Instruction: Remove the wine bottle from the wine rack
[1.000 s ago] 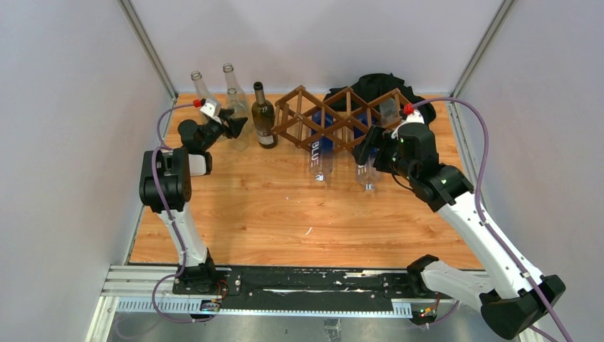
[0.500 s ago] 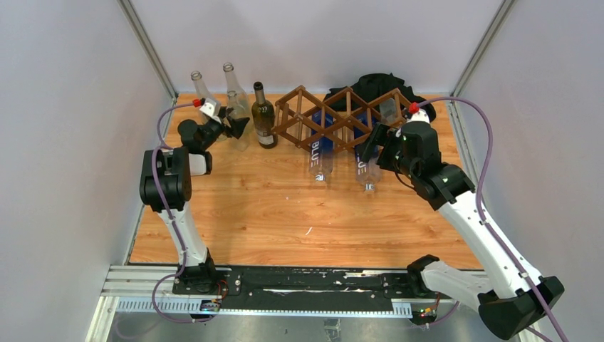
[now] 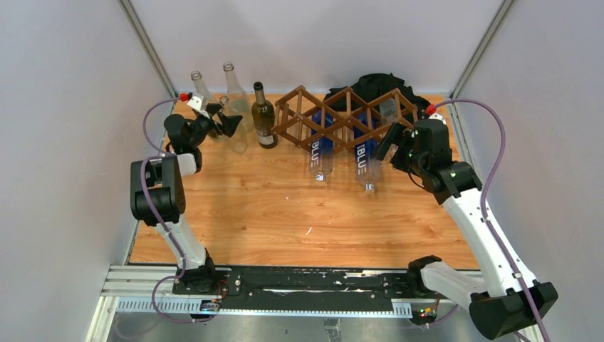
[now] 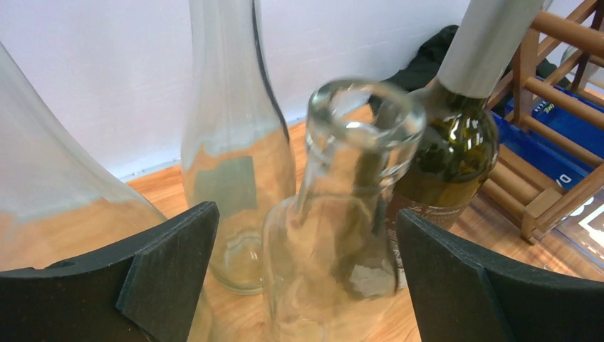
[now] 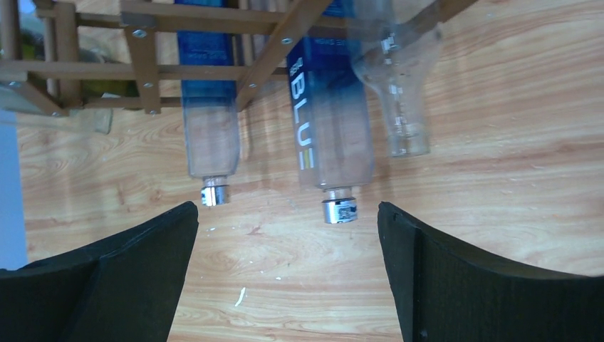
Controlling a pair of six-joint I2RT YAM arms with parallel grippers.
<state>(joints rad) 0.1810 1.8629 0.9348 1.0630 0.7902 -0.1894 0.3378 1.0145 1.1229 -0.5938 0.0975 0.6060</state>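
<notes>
Wooden counter (image 3: 285, 214), white walls. Right hand (image 5: 285, 210) spread, blue-labelled wine bottle (image 5: 331, 135) ahead, lying in wine rack (image 5: 146, 64), neck outward, likely for a straight pull. Left hand (image 4: 306, 217) spread around upright clear bottle (image 4: 363, 114), not gripping.

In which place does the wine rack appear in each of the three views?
Top external: the wine rack is in the upper centre.
Left wrist: it is at the right edge, behind the dark bottle.
Right wrist: it runs along the top edge.
Shared landmark: the blue-labelled bottles lying in it.
</notes>
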